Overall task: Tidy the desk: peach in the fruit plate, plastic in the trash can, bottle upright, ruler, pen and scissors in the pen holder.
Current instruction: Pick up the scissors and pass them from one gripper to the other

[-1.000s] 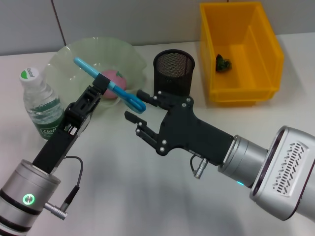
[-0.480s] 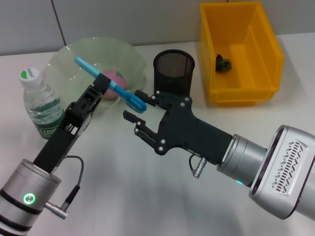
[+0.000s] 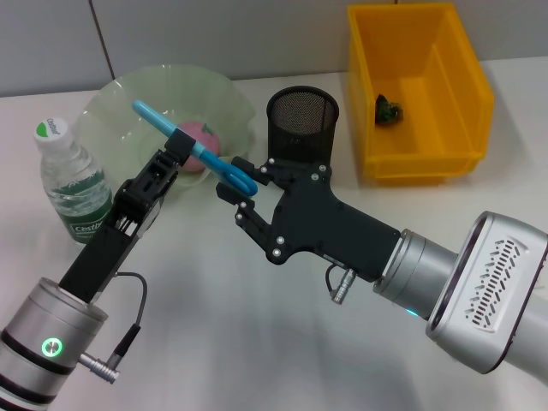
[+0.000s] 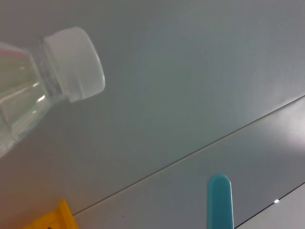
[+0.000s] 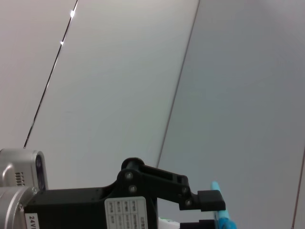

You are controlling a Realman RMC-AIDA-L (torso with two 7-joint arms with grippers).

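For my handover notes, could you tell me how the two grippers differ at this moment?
The left gripper is shut on the blue scissors, holding them tilted above the fruit plate; the right gripper is closing, its fingers either side of the scissors' handle end. Both are raised beside the pen holder.

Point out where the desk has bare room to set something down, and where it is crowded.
Bare desk lies in front between the two arms, and behind the bottle. Crowded: the middle, where the left tool holds blue scissors and the closing right tool sits between fruit plate and pen holder.
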